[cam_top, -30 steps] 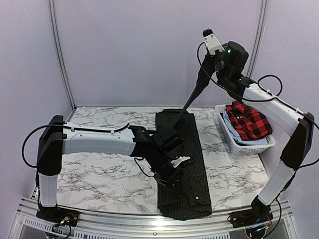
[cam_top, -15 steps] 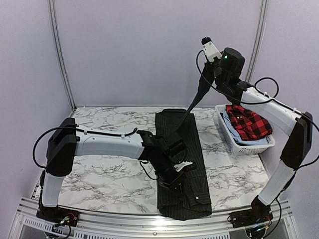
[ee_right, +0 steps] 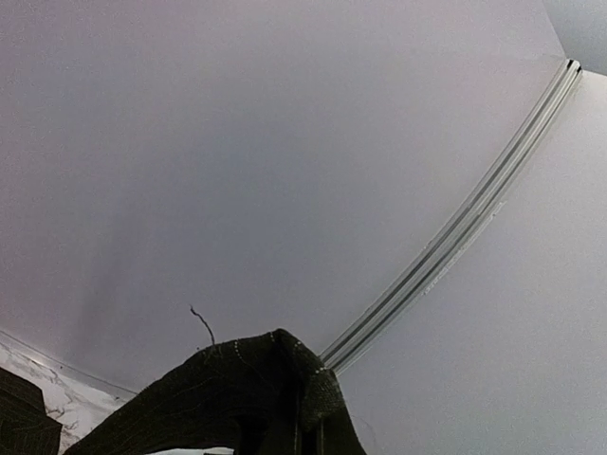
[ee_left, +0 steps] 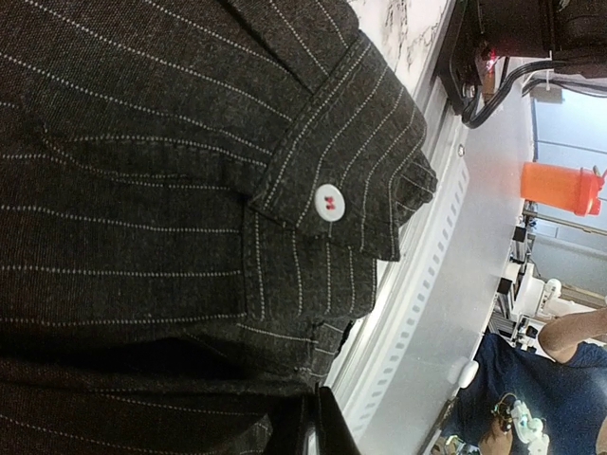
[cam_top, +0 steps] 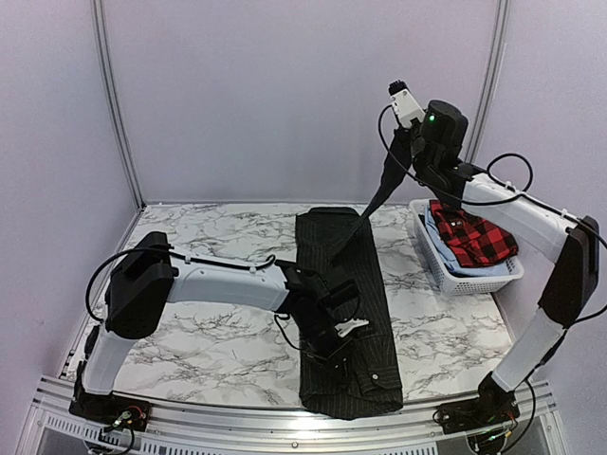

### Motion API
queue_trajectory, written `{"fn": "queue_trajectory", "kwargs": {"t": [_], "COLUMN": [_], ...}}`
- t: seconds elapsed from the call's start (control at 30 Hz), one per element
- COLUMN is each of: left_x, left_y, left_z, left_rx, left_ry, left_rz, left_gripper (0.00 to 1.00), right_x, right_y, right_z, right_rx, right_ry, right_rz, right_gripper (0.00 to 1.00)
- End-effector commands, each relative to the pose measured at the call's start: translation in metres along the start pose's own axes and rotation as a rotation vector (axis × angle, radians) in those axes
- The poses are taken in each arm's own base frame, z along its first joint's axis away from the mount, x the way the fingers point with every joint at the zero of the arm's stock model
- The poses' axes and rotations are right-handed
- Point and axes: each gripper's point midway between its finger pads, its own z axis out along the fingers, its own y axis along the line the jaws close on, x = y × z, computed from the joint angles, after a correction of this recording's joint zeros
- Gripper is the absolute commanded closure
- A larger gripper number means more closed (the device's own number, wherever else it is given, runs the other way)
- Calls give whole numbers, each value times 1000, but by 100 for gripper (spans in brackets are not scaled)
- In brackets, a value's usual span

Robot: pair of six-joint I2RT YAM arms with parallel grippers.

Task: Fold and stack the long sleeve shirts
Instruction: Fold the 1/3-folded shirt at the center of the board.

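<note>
The black pinstriped shirt (cam_top: 365, 284) lies lengthwise on the marble table (cam_top: 209, 322). My right gripper (cam_top: 395, 159) is raised high above the shirt's far end. It is shut on the shirt's sleeve (cam_top: 365, 213), which hangs taut down to the shirt body. The right wrist view shows the sleeve cloth (ee_right: 218, 398) bunched around the closed gripper (ee_right: 308, 422). My left gripper (cam_top: 343, 330) rests shut on the shirt's near end. In the left wrist view (ee_left: 318, 431) it sits by a cuff with a white button (ee_left: 328, 202). The red-and-black checked shirt (cam_top: 471, 230) lies in the basket.
The white lattice basket (cam_top: 436, 261) stands at the table's right edge and holds a light blue garment (cam_top: 486, 269) under the checked shirt. The metal rail (cam_top: 237, 431) runs along the table's near edge. Grey walls enclose the back and sides.
My left gripper has moved down toward the shirt. My right gripper has shifted slightly right and down, still holding the sleeve up.
</note>
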Motion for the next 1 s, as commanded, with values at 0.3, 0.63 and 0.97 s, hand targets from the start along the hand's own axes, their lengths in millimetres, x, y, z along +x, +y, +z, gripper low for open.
{"fn": "queue_trajectory", "kwargs": {"t": [0.3, 0.63, 0.97], "left_x": [5, -27, -58], "left_y": [9, -41, 33], "left_z": [26, -51, -153], "left_rx": [54, 36, -91], "left_ry": [55, -154, -405], "left_rz": [39, 131, -42], "left_gripper": [85, 55, 62], "right_x": [11, 11, 13], "right_y": [-15, 1, 17], "right_z": [-10, -23, -45], "right_rx": [11, -125, -258], "right_ry": [23, -4, -44], "right_rz": [74, 146, 202], "right_gripper": [100, 100, 100]}}
